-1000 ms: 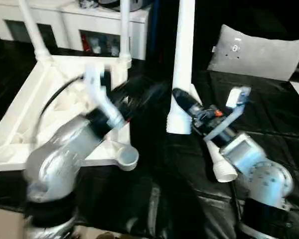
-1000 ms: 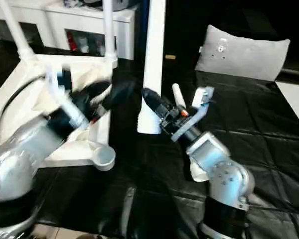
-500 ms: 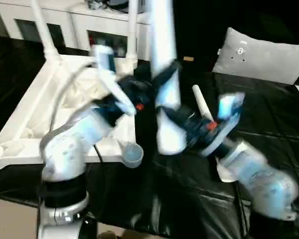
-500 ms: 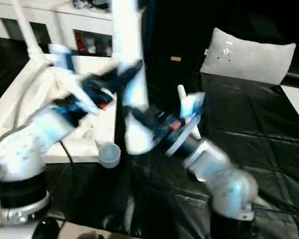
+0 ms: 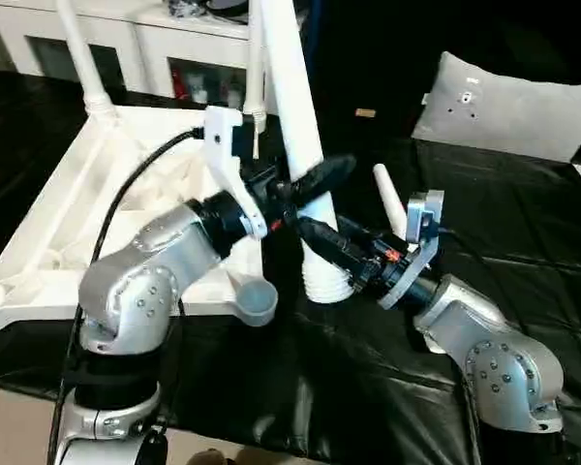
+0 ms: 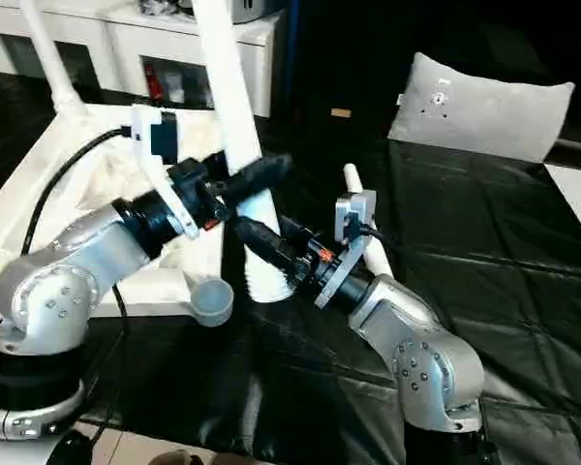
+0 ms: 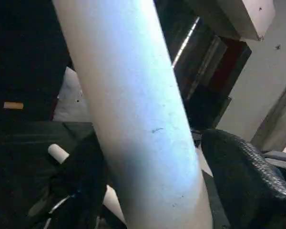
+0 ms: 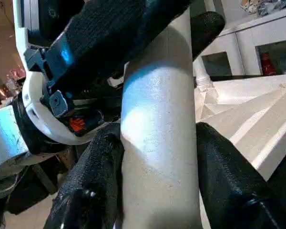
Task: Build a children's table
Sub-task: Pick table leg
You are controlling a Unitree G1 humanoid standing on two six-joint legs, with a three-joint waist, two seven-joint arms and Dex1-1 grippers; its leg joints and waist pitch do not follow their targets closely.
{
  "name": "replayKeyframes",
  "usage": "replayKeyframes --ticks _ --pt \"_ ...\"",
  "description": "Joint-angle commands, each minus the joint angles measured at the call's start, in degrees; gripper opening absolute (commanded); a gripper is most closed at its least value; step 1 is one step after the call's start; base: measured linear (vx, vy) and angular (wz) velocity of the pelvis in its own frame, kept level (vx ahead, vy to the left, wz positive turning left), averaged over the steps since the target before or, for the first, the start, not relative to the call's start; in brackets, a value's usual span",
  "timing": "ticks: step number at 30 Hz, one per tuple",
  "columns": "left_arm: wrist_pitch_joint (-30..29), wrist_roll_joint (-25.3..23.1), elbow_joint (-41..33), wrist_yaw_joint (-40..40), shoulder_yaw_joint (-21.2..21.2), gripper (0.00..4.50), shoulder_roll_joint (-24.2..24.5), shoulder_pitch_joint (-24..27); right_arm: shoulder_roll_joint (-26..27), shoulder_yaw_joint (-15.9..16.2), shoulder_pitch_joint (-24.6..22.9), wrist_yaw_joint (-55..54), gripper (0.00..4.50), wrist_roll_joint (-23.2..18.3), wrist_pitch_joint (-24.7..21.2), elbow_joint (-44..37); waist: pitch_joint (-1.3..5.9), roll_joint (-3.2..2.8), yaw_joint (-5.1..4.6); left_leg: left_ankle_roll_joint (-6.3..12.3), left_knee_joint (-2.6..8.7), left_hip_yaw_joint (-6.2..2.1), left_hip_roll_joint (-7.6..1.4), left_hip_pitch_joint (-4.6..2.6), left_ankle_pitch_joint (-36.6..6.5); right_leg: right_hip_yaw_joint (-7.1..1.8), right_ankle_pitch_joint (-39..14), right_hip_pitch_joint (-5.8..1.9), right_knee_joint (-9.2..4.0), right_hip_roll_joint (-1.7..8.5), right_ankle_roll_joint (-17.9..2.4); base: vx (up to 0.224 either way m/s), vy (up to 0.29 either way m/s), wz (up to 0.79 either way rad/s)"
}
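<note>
A: Where is the table lying?
B: The table top (image 5: 68,223) is lying upside down on the black mat (image 5: 523,232), ribbed side up. Two legs (image 5: 77,58) are standing upright in its far corner sockets, and the near socket (image 5: 255,300) is sitting empty.

A: And the loose leg?
B: A third leg (image 5: 290,126) is being held tilted in the air just beside the top's right edge, thick ribbed end down. A fourth leg (image 5: 387,199) is lying on the mat behind the right arm.

A: What are the fingers doing?
B: The right gripper (image 6: 261,237) is clamping its fingers (image 8: 229,186) on the third leg near its lower end. The left gripper (image 5: 315,179) is straddling the same leg just above; its fingers (image 7: 248,176) are standing on either side, one apparently apart from the surface.

A: What is in the background?
B: A white cabinet (image 5: 155,48) and a grey cushion (image 5: 504,107).
</note>
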State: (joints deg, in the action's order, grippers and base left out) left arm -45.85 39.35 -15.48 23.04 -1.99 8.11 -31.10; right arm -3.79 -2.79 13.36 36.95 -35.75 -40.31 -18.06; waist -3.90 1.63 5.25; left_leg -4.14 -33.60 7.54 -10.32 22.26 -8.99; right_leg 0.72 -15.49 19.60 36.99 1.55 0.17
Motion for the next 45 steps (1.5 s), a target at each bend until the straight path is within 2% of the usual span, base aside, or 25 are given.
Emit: replayKeyframes --ticks 1,7,11,12,23,27,30,31,36,39,43,45 --pt "0.88 0.04 -2.26 1.73 2.07 2.98 0.18 0.01 -0.71 0.67 -0.67 -0.26 1.89 1.15 1.05 0.63 3.85 -0.37 0.09 -2.4 3.7 0.06 -2.16 -1.23 -6.2 -2.0 4.3 -1.55 -4.53 5.15 -8.14 0.0 0.0 0.0" --pt "2.66 -1.0 -2.15 3.07 2.98 2.44 0.55 0.6 -1.11 1.34 -0.88 -0.19 1.89 1.55 2.43 1.05 3.8 -0.4 0.05 -2.33 3.74 0.2 -2.25 -1.28 -7.33 -2.08 2.33 -1.39 -4.68 5.18 -8.23 0.0 0.0 0.0" --pt "2.76 -0.94 -2.26 3.26 3.07 2.28 0.68 0.82 -1.38 1.65 -1.0 -0.27 1.88 1.58 3.01 1.2 3.83 -0.31 0.01 -2.25 3.74 0.28 -2.25 -1.24 -7.2 -2.04 2.57 -1.38 -4.57 5.11 -8.37 0.0 0.0 0.0" --pt "2.78 -0.89 -2.32 3.36 3.11 2.11 0.73 0.91 -1.55 1.84 -1.03 -0.26 1.87 1.6 3.28 1.31 3.86 -0.31 0.01 -2.12 3.67 0.34 -2.21 -1.24 -6.94 -2.1 2.8 -1.37 -4.57 5.11 -8.33 0.0 0.0 0.0" --pt "2.51 -1.34 -1.42 0.79 2.08 1.95 0.28 0.83 -2.22 2.84 -0.48 -0.72 1.87 2.54 4.7 1.72 3.88 -0.28 0.03 -1.99 3.64 0.42 -2.29 -1.26 -6.95 -2.06 2.61 -1.28 -4.52 5.08 -8.36 0.0 0.0 0.0" --pt "1.2 -1.59 2.54 -5.22 -1.97 1.92 -1.43 -1.84 -2.23 2.4 1.36 -3.25 1.87 3.38 4.59 2.42 3.8 -0.21 -0.04 -2.32 3.6 0.56 -2.16 -1.3 -7.36 -2.1 1.43 -1.24 -4.64 5.08 -8.57 0.0 0.0 0.0" --pt "1.09 -1.36 3.7 -6.41 -3.26 1.91 -1.7 -2.86 -2.23 1.98 2.15 -4.22 1.87 3.48 4.36 2.81 3.87 -0.2 0.02 -2.43 3.59 0.48 -2.16 -1.32 -7.31 -2.09 1.02 -1.24 -4.69 5.09 -8.29 0.0 0.0 0.0" --pt "1.22 -1.17 4.51 -6.83 -4.02 1.9 -1.76 -3.56 -2.27 1.63 2.76 -4.81 2.22 3.65 4.24 3.18 3.86 -0.21 0.04 -2.39 3.6 0.46 -2.22 -1.31 -7.27 -2.09 1.28 -1.23 -4.66 5.12 -8.24 0.0 0.0 0.0" --pt "1.33 -1.29 6.47 -7.55 -5.17 1.89 -1.38 -4.75 -2.54 1.09 4.11 -5.16 2.62 3.96 4.3 3.61 4.03 -0.16 -0.03 -1.95 3.41 0.51 -2.06 -1.14 -5.6 -2.07 5.53 -1.5 -4.34 4.94 -7.98 0.0 0.0 0.0" --pt "1.17 -1.33 6.85 -7.91 -5.23 1.88 -1.32 -5.11 -2.93 0.84 4.55 -5.12 2.99 2.59 3.87 3.19 4.15 -0.25 0.1 -1.85 3.35 0.48 -2.11 -1.28 -5.26 -2.05 5.94 -1.44 -4.29 4.99 -7.7 0.0 0.0 0.0" --pt "1.17 -1.73 6.8 -6.98 -4.03 1.88 -0.35 -5.48 -3.86 0.47 5.13 -5.19 3.33 1.05 3.12 2.75 4.11 -0.3 0.17 -1.84 3.38 0.51 -2.19 -1.32 -5.69 -2.01 5.69 -1.36 -4.27 5.04 -8.36 0.0 0.0 0.0" --pt "1.24 -2.2 6.37 -5.61 -2.61 1.88 0.52 -5.55 -5.42 0.48 5.74 -4.8 3.49 1.33 2.43 2.44 4.1 -0.26 0.38 -2.0 3.43 0.53 -2.24 -1.38 -5.73 -2.03 5.02 -1.36 -4.27 4.98 -8.01 0.0 0.0 0.0"
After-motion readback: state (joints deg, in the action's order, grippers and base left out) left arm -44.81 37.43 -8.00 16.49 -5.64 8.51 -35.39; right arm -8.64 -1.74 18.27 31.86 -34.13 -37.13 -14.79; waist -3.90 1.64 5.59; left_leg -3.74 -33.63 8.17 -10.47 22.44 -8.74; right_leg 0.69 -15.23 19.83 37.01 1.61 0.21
